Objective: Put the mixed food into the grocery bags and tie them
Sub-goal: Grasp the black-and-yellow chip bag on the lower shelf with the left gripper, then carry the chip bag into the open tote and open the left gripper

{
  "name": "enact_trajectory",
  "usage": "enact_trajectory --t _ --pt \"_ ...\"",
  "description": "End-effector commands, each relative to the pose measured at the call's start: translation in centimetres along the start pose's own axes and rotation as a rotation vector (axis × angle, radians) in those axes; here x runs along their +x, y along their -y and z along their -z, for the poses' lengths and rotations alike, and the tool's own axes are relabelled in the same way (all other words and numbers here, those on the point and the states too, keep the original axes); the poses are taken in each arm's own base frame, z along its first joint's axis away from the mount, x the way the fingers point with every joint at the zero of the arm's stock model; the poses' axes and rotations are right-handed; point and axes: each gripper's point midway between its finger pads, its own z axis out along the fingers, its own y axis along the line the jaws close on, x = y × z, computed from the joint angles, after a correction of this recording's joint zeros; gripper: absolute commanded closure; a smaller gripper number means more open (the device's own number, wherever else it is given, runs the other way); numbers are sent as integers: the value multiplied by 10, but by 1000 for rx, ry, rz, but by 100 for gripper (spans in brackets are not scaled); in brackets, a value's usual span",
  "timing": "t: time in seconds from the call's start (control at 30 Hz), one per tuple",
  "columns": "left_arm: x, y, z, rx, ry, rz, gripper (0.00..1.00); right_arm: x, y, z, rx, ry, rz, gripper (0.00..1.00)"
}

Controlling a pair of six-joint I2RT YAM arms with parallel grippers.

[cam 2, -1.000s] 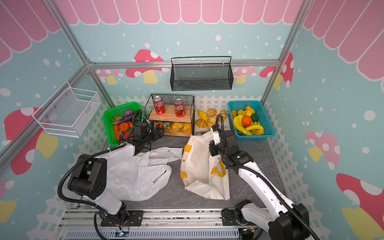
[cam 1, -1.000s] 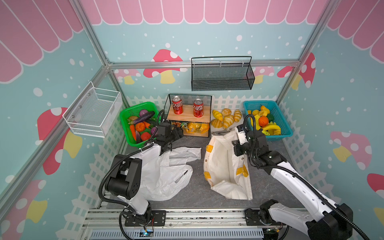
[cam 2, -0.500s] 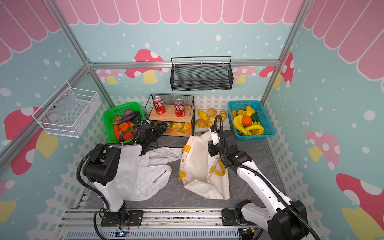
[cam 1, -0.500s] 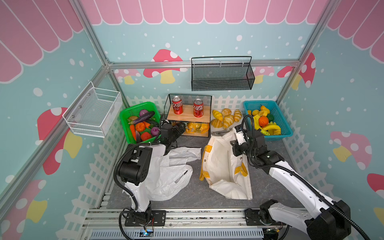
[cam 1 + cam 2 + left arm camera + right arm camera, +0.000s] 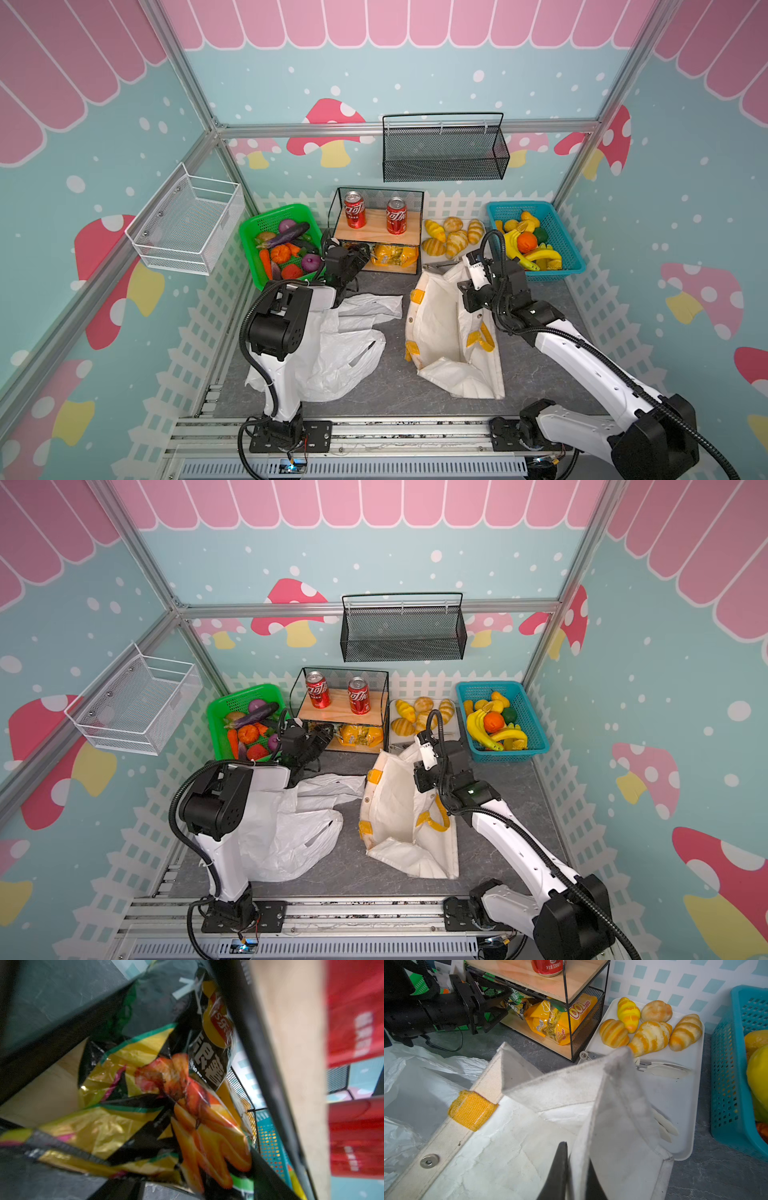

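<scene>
Crinkly yellow-orange snack packets (image 5: 392,255) (image 5: 359,735) lie on the black wire rack's lower shelf. My left gripper (image 5: 359,255) (image 5: 326,733) reaches into that shelf. Its fingers stand on either side of a black-and-yellow packet (image 5: 145,1126) (image 5: 519,1003); whether they pinch it is unclear. Toy vegetables (image 5: 280,253) fill the green basket (image 5: 266,220). The white plastic bag (image 5: 345,345) (image 5: 291,833) lies flat under the left arm. My right gripper (image 5: 576,1167) (image 5: 471,291) is shut on the cream tote's (image 5: 436,332) (image 5: 508,1147) rim and holds its mouth up.
Two red cans (image 5: 355,210) stand on the rack's wooden top shelf. A white tray (image 5: 675,1095) holds croissants (image 5: 453,237) and tongs. A blue basket (image 5: 565,232) holds fruit. A black mesh basket (image 5: 444,149) and a white one (image 5: 187,224) hang on the walls.
The left arm has pushed forward, carrying its gripper into the rack's lower shelf, and its jaws have narrowed round a packet. The right gripper has kept its hold on the tote rim.
</scene>
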Motion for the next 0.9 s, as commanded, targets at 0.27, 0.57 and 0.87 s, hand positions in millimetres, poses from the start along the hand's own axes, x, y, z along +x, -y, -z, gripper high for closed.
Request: enact_trajectory --t 0.27,0.57,0.87 --pt "-14 30 17 105 78 -14 89 6 -1 -1 -10 -8 14 100" --pt "8 68 91 222 22 -98 100 -3 11 8 62 50 -23 100" --pt "71 102 223 195 -101 -455 100 -9 25 11 132 106 -51 100"
